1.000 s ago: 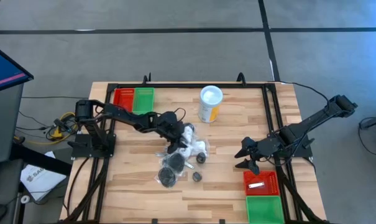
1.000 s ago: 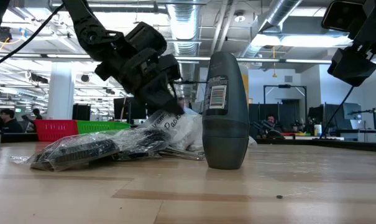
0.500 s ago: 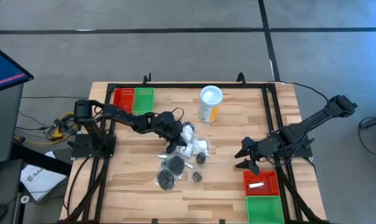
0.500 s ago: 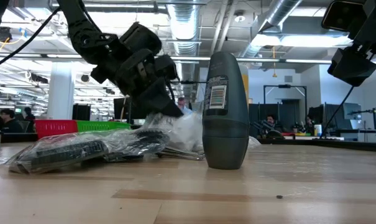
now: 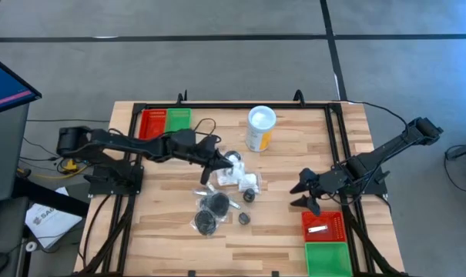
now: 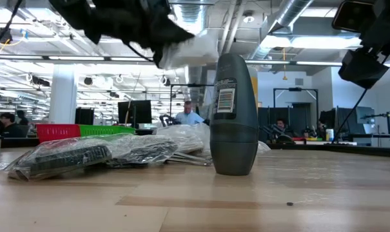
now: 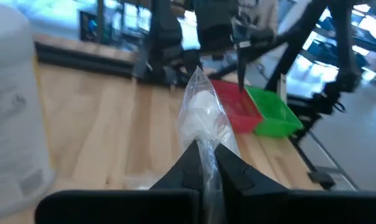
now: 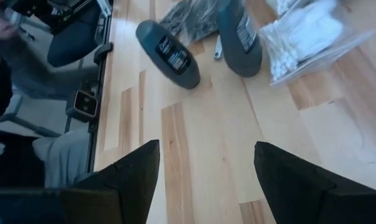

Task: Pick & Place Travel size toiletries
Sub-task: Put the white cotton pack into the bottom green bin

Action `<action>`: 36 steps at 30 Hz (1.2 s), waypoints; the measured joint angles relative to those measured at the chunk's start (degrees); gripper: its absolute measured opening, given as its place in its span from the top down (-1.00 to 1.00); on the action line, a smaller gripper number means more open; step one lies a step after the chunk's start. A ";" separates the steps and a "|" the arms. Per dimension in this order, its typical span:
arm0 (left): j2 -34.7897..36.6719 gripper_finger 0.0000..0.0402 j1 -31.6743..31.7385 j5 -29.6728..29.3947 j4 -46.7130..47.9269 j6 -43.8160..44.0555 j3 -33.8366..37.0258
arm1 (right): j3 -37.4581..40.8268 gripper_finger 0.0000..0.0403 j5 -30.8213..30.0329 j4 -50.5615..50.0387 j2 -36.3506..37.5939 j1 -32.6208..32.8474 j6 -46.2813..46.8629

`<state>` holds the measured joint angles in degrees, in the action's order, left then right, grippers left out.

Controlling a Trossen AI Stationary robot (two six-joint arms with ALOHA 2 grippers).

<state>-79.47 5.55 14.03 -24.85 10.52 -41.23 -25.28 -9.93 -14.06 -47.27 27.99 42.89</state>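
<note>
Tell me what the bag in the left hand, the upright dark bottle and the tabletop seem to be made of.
The bag pinched in the left hand: thin clear plastic film, glossy and crinkled, with white contents showing through.
The dark bottle: probably moulded plastic, smooth grey satin surface with a printed barcode label.
The tabletop: wood, pale planks with visible grain and seams; likely a sealed butcher-block finish.

A dark roll-on bottle stands upright on the wooden table. Beside it lie clear-wrapped dark packs — above them, a gripper holds a pale packet aloft.
</note>
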 joint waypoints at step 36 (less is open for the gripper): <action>-18.61 0.98 -9.85 -14.04 -22.56 0.28 -10.68 | -0.02 0.03 -7.96 30.96 -9.28 -5.29 -17.55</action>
<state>-98.08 -4.30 0.00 -47.42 10.81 -51.91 -25.30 -17.90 16.89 -56.54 22.70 25.34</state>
